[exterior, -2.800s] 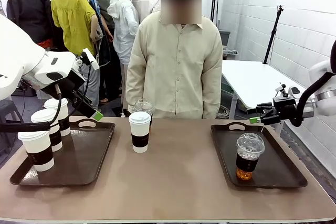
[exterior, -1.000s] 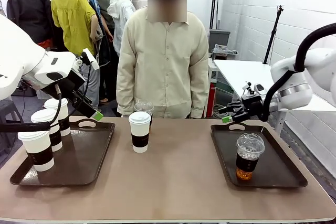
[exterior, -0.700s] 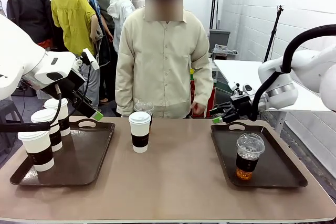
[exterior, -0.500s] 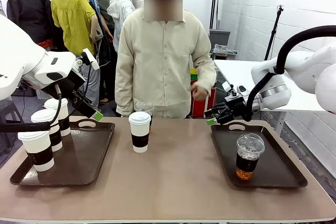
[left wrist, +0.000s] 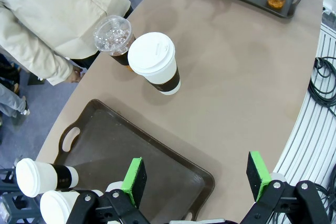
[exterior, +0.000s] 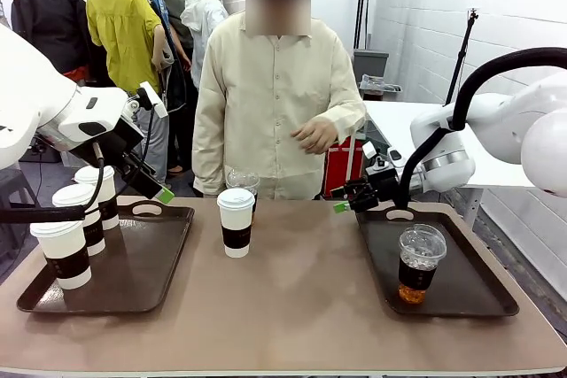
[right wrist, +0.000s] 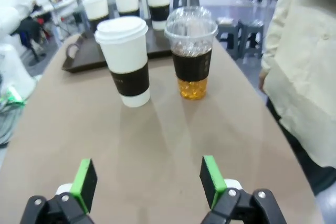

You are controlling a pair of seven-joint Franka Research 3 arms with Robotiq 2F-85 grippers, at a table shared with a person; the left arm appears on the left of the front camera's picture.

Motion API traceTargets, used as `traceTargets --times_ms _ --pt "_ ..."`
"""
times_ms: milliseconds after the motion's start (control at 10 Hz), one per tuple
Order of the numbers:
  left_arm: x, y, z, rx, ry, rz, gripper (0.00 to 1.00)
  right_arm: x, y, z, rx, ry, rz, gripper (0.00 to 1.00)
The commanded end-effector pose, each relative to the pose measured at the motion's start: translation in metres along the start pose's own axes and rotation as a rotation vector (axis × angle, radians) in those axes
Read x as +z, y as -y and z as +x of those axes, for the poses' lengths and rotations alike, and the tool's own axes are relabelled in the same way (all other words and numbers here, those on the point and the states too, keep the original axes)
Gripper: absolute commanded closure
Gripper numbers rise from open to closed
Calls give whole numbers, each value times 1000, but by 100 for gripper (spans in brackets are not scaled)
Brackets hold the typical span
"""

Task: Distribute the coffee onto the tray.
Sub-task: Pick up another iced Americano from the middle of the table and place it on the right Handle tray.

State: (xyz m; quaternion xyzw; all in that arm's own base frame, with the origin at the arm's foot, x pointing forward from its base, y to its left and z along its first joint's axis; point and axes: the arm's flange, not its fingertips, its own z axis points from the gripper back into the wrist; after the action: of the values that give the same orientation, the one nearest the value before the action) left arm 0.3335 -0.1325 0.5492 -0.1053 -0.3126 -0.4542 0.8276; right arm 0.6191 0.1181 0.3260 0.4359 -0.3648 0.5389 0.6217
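The right gripper (right wrist: 149, 182), jaws apart and empty, faces the paper cup (right wrist: 126, 59) and clear cup (right wrist: 191, 51) mid-table. The left gripper (left wrist: 197, 179), jaws also apart, hangs above the left tray (left wrist: 131, 145). The clear cup probably squashes easily; best held gently at its sleeve. The table (right wrist: 157, 129) looks smooth, and a person (right wrist: 299, 77) stands close by.

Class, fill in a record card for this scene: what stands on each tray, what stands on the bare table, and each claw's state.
left tray: three paper cups
right tray: one clear cup
table: lone paper cup, second clear cup behind it
left claw: open, empty
right claw: open, empty, facing the two table cups
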Motion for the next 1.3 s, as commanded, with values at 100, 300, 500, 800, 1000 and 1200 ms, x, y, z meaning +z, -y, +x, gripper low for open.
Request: traceTargets --times_ms 100,300,500,800,1000,1200 --pt "1 0 -1 -1 -4 -2 0 -20 13 -1 38 40 -23 0" --pt "1 0 -1 -1 -4 -2 0 -35 18 -2 57 58 -27 0" --pt "1 0 -1 -1 -4 -2 0 -42 21 -3 56 68 -25 0" --pt "1 0 -1 -1 -4 -2 0 -24 20 0 66 82 -53 0" --pt "1 0 -1 -1 -4 -2 0 2 17 0 68 96 -90 0" --pt "1 0 -1 -1 -4 -2 0 20 15 -2 55 107 -107 0"
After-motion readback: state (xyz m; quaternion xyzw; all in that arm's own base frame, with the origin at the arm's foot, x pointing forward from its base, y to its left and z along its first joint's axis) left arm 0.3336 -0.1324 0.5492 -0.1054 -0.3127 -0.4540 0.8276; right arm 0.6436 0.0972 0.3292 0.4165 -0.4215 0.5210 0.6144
